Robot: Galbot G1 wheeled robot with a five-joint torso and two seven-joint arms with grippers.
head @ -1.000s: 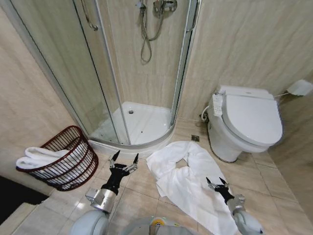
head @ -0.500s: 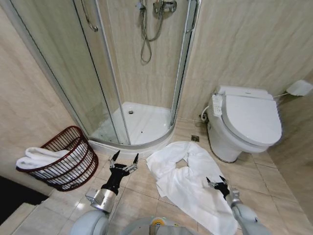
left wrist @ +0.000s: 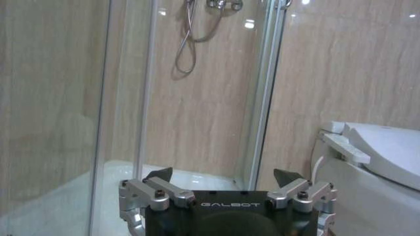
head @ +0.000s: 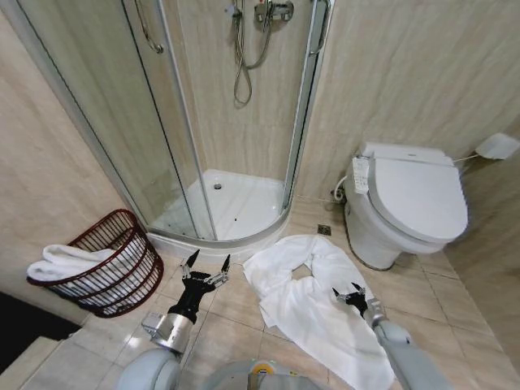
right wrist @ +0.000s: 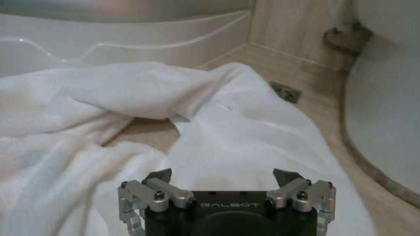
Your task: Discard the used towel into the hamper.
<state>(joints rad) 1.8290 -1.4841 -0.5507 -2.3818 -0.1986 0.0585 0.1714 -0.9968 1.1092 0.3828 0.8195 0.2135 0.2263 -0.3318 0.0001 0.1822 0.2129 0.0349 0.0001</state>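
Note:
A large white towel (head: 313,296) lies crumpled on the tiled floor between the shower base and the toilet; in the right wrist view the towel (right wrist: 217,132) spreads out just below the camera. My right gripper (head: 348,293) hovers open low over the towel's right part, and its open fingertips (right wrist: 286,175) have nothing between them. The dark red-brown slatted hamper (head: 114,268) stands on the floor at the left with a white towel (head: 61,262) draped over its rim. My left gripper (head: 207,264) is open, raised between hamper and floor towel, pointing toward the shower.
A curved glass shower enclosure (head: 236,187) with a raised white base stands straight ahead. A white toilet (head: 406,207) is at the right, close to the towel's edge. A floor drain (head: 325,230) lies between them. Beige tiled walls close in on both sides.
My right gripper has moved forward and a little left over the towel. The left gripper, hamper and towel have stayed put.

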